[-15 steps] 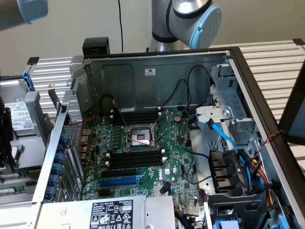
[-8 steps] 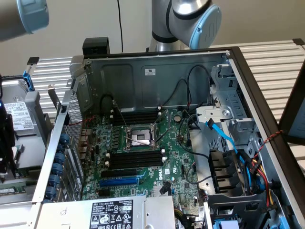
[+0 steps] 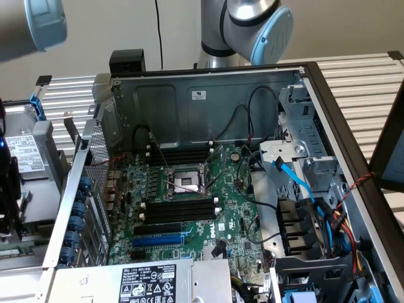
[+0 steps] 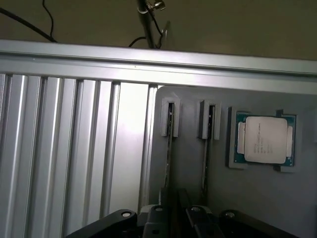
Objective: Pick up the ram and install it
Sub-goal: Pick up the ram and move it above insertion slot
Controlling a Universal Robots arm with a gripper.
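Two ram sticks stand on edge in grey holders on a grey tray [image 4: 188, 198]: one ram [image 4: 169, 148] and a second ram [image 4: 205, 153], both seen as thin dark strips. My gripper [image 4: 173, 210] hangs right over the near end of the first stick, its black knuckles lining the picture's edge; I cannot tell whether it touches the stick. In the exterior view the open computer case [image 3: 208, 95] lies on its side with the green motherboard [image 3: 233, 208] exposed. Its long black memory slots [image 3: 180, 211] with white end clips are empty.
A square silver-topped processor chip [image 4: 265, 140] sits in its own holder beside the sticks. A ribbed aluminium table [image 4: 64, 148] surrounds the tray. In the case, the open processor socket [image 3: 186, 180] sits near the middle, and blue and black cables [image 3: 303, 189] and drive cages [image 3: 303, 126] crowd the exterior view's right.
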